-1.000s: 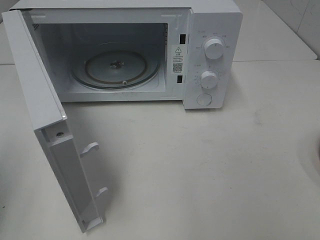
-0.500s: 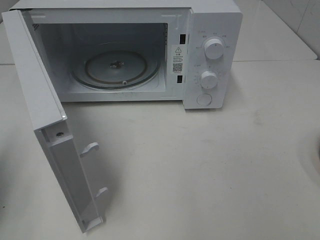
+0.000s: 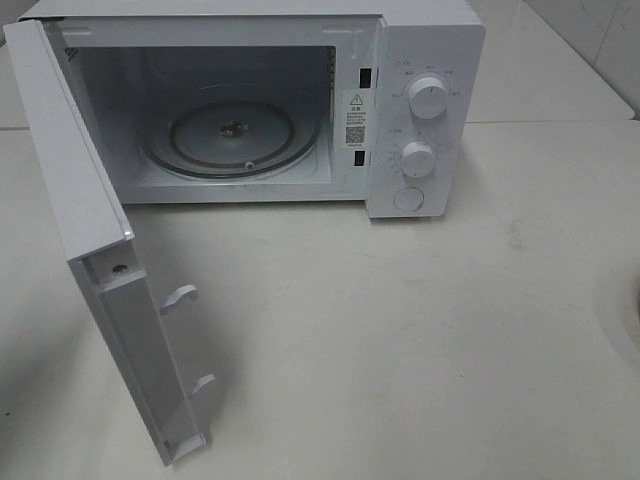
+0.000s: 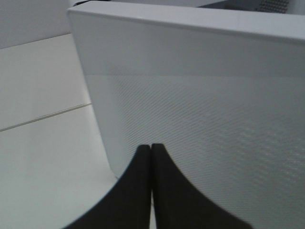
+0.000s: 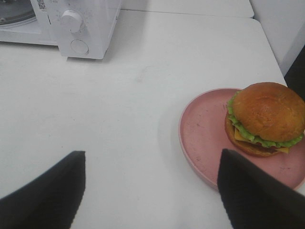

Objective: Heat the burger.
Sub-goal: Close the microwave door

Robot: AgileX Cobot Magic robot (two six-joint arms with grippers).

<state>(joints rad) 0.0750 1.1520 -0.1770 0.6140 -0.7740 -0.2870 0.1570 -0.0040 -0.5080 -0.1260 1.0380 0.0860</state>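
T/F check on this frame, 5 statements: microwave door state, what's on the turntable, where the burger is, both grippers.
1. The microwave door is swung open. True.
2. The burger already sits on the glass turntable. False: the turntable is bare; the burger is on the pink plate on the table.
3. The left gripper is shut, close to the door's outer face. True.
4. The right gripper is clamped on the burger. False: its jaws stand wide apart and hold nothing; the burger lies ahead of them, untouched.
5. The burger lies directly on the table beside the plate. False: it rests on the plate, toward one edge.
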